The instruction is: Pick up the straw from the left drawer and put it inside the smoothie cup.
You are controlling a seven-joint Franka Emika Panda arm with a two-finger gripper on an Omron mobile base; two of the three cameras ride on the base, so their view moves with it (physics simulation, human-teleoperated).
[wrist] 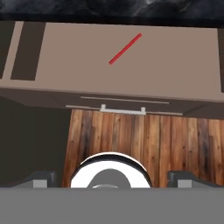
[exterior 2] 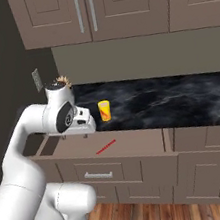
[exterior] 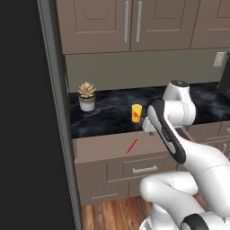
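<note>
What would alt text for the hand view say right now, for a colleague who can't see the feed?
A thin red straw lies diagonally on the flat floor of the open left drawer, seen from above with the gripper's jaws spread wide and empty at the bottom edge. Below the drawer front runs a metal bar handle, then wooden floor; dark marbled countertop edges the top.

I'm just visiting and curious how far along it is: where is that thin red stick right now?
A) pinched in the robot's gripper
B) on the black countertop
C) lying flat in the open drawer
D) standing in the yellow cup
C: the straw lies flat on the floor of the open left drawer, apart from the smoothie cup on the counter.
</note>
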